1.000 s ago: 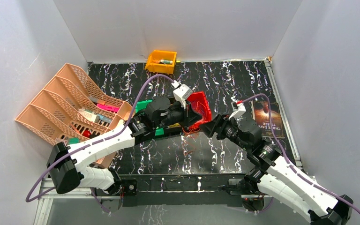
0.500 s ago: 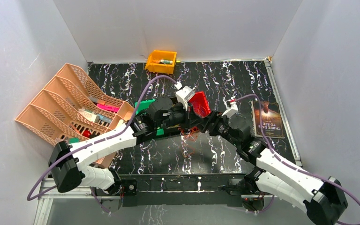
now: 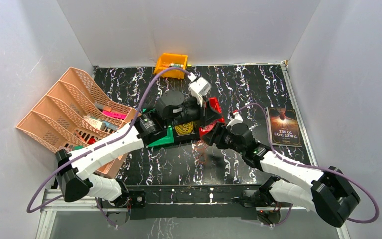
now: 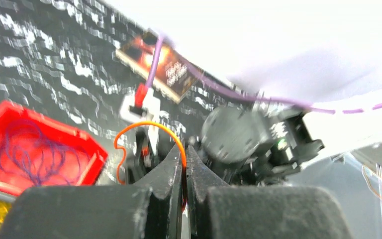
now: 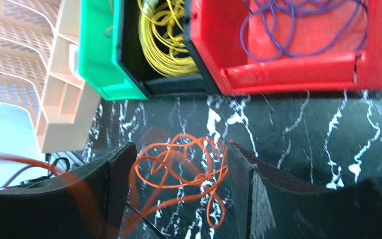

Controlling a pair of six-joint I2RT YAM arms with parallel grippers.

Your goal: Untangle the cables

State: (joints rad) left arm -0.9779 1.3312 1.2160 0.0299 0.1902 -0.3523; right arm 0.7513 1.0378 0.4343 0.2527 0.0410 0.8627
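Observation:
An orange cable [image 5: 179, 169] lies in a loose tangle on the black marbled table, between the two spread fingers of my open right gripper [image 5: 181, 149], which touches none of it. One strand of that orange cable [image 4: 149, 124] arches up into my left gripper [image 4: 185, 152], which is shut on it. In the top view the left gripper [image 3: 202, 119] hovers over the bins and the right gripper [image 3: 206, 141] sits just in front of them, above the orange tangle [image 3: 199, 149]. A yellow cable [image 5: 164, 40] is coiled in a black bin. A purple cable [image 5: 288, 25] lies in the red bin [image 5: 298, 74].
A green bin [image 3: 161, 138] adjoins the black one. A peach file tray [image 3: 74, 114] holding several small items stands at the left. An orange bin [image 3: 171, 63] sits at the back wall, and a book [image 3: 283, 127] lies at the right.
My right arm has swung left and down until its open fingers straddle the orange tangle. The left arm has drawn back and up, uncovering the yellow coil.

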